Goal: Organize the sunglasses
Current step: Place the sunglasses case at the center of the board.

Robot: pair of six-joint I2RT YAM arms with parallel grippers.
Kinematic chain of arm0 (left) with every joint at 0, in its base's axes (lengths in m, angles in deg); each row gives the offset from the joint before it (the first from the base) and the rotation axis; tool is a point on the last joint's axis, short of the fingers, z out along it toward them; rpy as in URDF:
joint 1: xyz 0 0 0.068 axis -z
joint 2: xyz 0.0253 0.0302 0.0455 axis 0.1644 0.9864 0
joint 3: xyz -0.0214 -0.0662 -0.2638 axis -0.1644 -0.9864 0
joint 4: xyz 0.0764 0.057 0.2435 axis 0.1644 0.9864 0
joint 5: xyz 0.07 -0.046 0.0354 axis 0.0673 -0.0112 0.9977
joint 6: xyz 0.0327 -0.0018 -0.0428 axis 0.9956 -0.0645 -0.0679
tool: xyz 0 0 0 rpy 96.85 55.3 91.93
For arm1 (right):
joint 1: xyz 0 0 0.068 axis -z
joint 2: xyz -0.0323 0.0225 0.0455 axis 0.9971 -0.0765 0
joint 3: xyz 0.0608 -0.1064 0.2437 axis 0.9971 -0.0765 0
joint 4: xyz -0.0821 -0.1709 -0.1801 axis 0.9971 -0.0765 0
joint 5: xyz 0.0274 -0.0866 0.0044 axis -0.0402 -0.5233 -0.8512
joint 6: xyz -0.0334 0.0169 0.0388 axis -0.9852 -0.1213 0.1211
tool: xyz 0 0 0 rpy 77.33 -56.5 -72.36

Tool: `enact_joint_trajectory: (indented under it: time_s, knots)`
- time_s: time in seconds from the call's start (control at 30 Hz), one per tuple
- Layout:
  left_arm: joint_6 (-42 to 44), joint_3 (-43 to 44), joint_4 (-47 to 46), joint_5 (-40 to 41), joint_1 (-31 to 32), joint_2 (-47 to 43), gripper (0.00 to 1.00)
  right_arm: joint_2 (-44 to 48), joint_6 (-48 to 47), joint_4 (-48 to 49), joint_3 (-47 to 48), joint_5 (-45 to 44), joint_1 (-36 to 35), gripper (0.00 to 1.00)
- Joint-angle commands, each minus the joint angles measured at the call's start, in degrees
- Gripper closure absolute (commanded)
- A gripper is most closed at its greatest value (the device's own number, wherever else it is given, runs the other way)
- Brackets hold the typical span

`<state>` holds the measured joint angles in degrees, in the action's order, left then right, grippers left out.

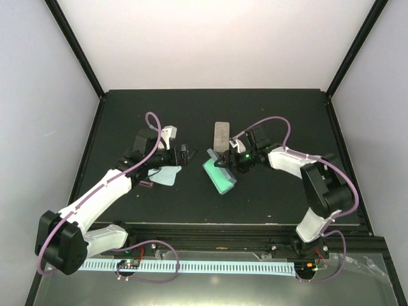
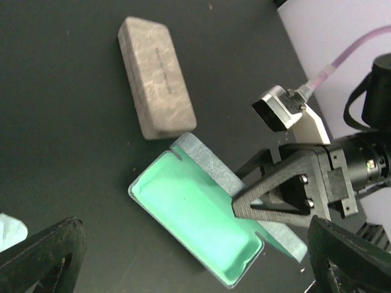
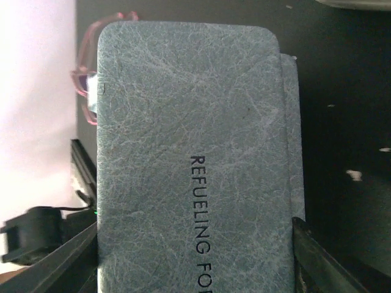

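Evidently the right gripper (image 1: 224, 160) is clamped on the lid of the blue-grey case (image 2: 189, 220), holding it open. The left gripper (image 1: 185, 153) hangs with fingers apart – it should lift what looks like the reddish-pink sunglasses (image 1: 145, 184), near-left beneath its arm, by the frame – not the lenses

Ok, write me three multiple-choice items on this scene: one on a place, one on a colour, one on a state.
1. The beige-grey case lies: A on top of the blue-grey case; B on the table beside it; C inside it.
2. The blue-grey case's lining is: A mint green; B red; C white.
3. The blue-grey case is: A shut; B open, nothing seen inside; C open, sunglasses inside.
Key: 1 B, it rests flat on the table next to it. 2 A, the left wrist view shows green. 3 B, the lid is swung back and the visible lining is bare.
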<state>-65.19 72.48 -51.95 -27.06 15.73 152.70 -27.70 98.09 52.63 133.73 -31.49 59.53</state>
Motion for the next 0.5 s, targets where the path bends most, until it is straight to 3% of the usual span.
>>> enact_joint_trajectory:
  time_s: [0.0,0.27,0.47]
  knots:
    - [1.9,-2.0,1.3,-0.1,-0.3,0.2,0.01,-4.2,-9.7,-1.5,3.1,1.0,1.1,0.64]
    - [2.7,-2.0,1.3,-1.1,-0.3,1.9,0.01,-7.5,-15.6,-4.5,3.9,-4.7,1.2,0.3]
    - [3.3,-1.9,1.0,-1.5,-0.3,2.2,0.01,-5.7,-17.5,-6.4,4.1,-7.4,1.2,0.21]
